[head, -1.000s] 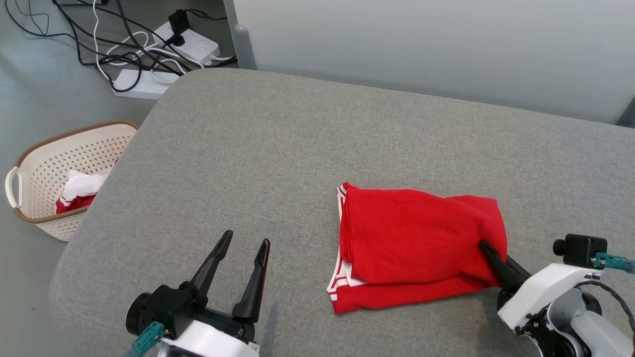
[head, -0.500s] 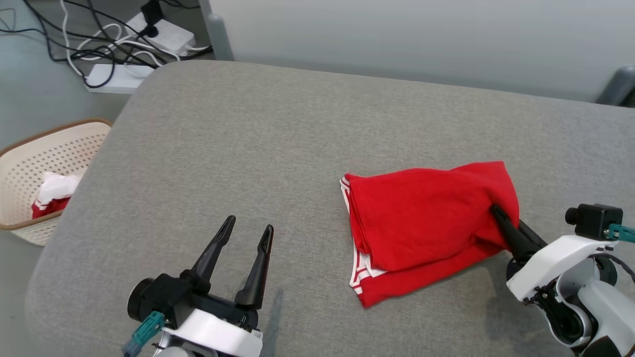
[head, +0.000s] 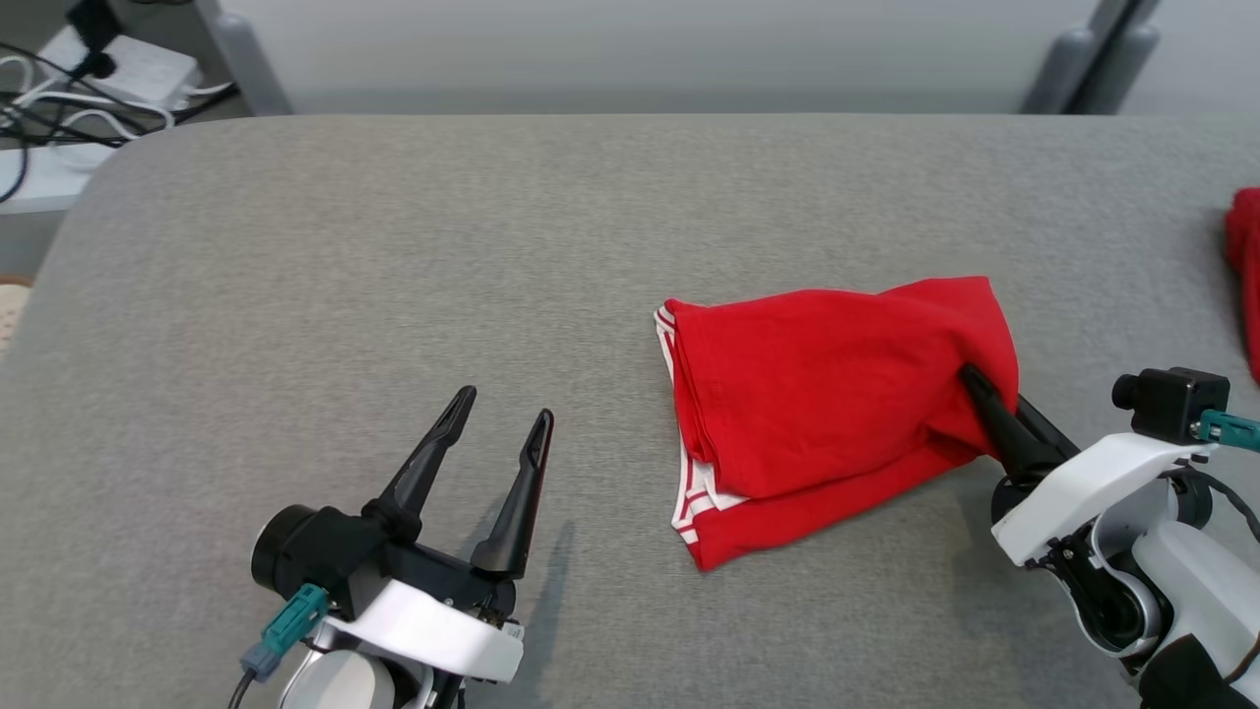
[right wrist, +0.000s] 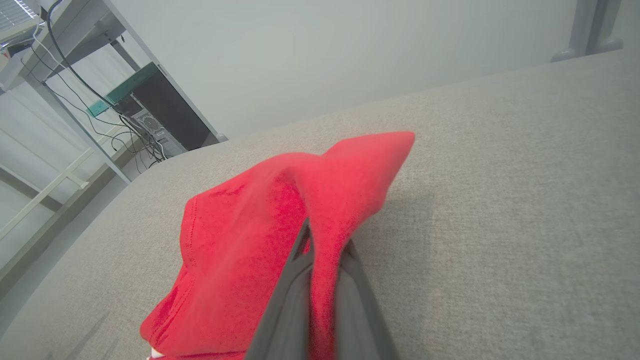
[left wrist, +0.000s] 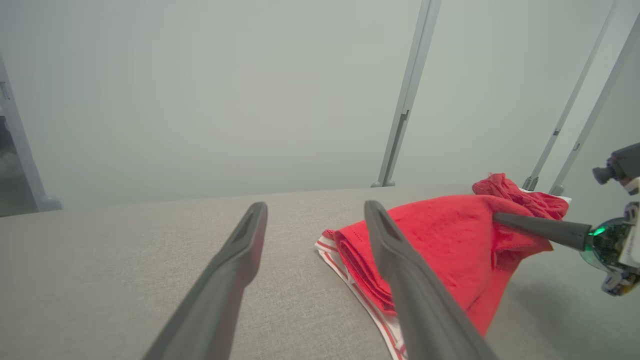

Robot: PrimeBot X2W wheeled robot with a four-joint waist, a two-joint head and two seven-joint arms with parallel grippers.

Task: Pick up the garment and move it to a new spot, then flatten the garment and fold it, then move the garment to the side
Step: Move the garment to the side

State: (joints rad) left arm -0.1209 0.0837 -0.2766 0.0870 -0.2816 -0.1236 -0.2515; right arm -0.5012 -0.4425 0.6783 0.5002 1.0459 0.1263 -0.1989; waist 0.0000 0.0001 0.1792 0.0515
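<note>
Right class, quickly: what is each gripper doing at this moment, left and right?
Left gripper: jaws open, holding nothing.
Right gripper: jaws shut on the edge of the red garment.

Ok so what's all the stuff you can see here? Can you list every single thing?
folded garment: 1, red with white stripes, on the table, right of middle
second cloth: 1, red, at the table's right edge, cut off
table: 1, grey, padded, holds both cloths
power strips: 2, white, on the floor past the table's far left corner
cables: several, black and white, tangled by the power strips
computer tower: 1, black, under a shelf
posts: 3, grey, behind the table
left gripper: 1, black fingers, open and empty, lower left
right gripper: 1, black fingers, shut on the folded garment's right edge
</note>
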